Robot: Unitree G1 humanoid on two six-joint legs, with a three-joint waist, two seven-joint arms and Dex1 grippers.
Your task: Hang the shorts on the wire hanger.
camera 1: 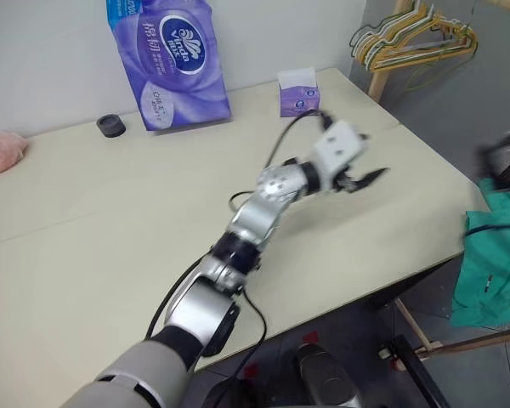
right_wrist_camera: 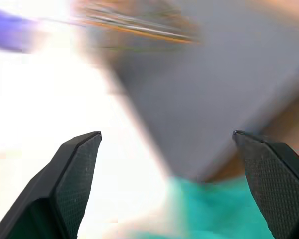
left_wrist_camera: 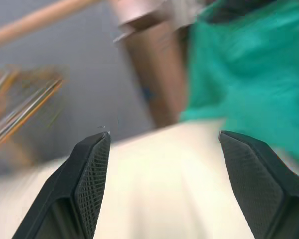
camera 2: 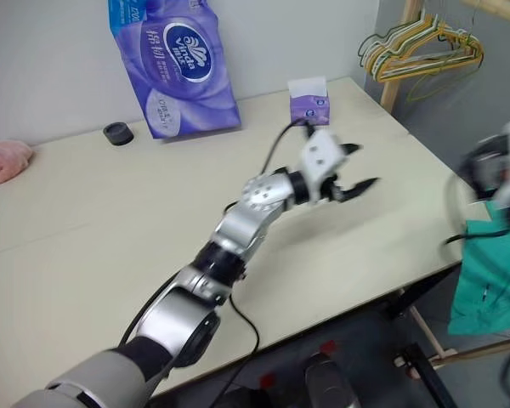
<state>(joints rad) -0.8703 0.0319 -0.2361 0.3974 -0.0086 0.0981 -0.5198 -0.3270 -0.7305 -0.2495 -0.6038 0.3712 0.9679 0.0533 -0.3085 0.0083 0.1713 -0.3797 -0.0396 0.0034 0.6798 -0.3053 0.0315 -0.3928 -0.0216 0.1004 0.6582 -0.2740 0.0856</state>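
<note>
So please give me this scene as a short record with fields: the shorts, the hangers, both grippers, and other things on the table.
shorts: teal shorts hang past the table's right edge, on a hanger
hangers: bunch of yellow and green hangers on a wooden rack
left gripper: open, empty, over the table
right gripper: open, empty, above the shorts
other things: purple tissue pack, small tissue box, black roll, pink cloth

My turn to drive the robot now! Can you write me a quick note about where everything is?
Left gripper: open, empty, above the table.
Right gripper: open, empty, near the shorts.
Shorts: teal-green, hanging from the rack beyond the table's right edge.
Hangers: a yellow and green bunch hangs on the wooden rack; I cannot pick out the grey wire one.
Done: the shorts are hung.
Left: just draw the arms back.
</note>
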